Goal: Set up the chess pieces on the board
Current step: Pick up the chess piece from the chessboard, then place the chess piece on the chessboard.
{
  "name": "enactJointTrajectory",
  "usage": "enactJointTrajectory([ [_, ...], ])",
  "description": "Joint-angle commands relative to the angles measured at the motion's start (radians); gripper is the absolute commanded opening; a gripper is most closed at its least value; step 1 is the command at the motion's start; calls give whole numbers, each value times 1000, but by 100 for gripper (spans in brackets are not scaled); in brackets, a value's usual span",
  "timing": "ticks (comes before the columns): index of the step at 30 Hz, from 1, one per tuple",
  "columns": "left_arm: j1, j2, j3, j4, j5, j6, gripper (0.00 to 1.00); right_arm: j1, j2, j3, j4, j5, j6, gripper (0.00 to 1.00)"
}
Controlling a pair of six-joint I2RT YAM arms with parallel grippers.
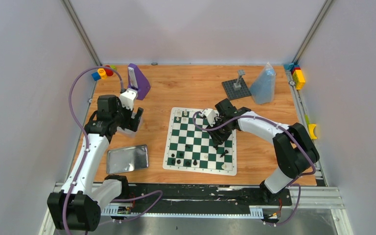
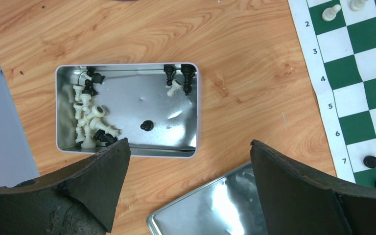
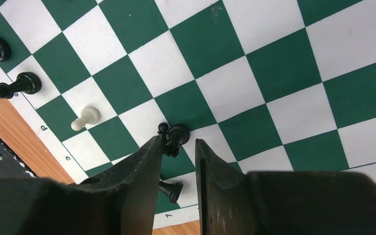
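Board (image 3: 284, 63) holds black piece (image 3: 175, 136) between right hand (image 3: 177, 142) tips, grip unclear; left hand (image 2: 190, 143) spread wide above tin (image 2: 142, 98).

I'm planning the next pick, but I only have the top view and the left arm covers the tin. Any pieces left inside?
Observer: Yes. The left wrist view shows the open tin holding white pieces heaped at one end, black pieces scattered.
Operator: Is the right hand carrying something?
Observer: A black piece sits between its fingertips over the board; clamped or not, I cannot tell.
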Motion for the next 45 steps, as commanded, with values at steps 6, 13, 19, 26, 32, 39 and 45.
enactJointTrajectory([
  [6, 10, -19, 6, 18, 11, 9, 100, -4, 18, 9, 11, -21, 4, 20],
  [13, 10, -17, 6, 18, 12, 9, 100, -4, -29, 14, -18, -1, -1, 5],
  [19, 10, -12, 6, 21, 15, 10, 100, -18, -161, -13, -73, 55, -21, 0],
  [26, 10, -17, 8, 20, 13, 10, 100, -20, -314, -101, -173, 64, -90, 0],
  [32, 10, -13, 9, 21, 9, 13, 100, -15, -402, -187, -219, 14, -126, 0],
  [39, 11, -7, 8, 21, 7, 14, 100, 22, -401, -269, -146, 4, -151, 0],
  [45, 11, -2, 6, 21, 7, 16, 100, 44, -396, -296, -111, -13, -166, 0],
])
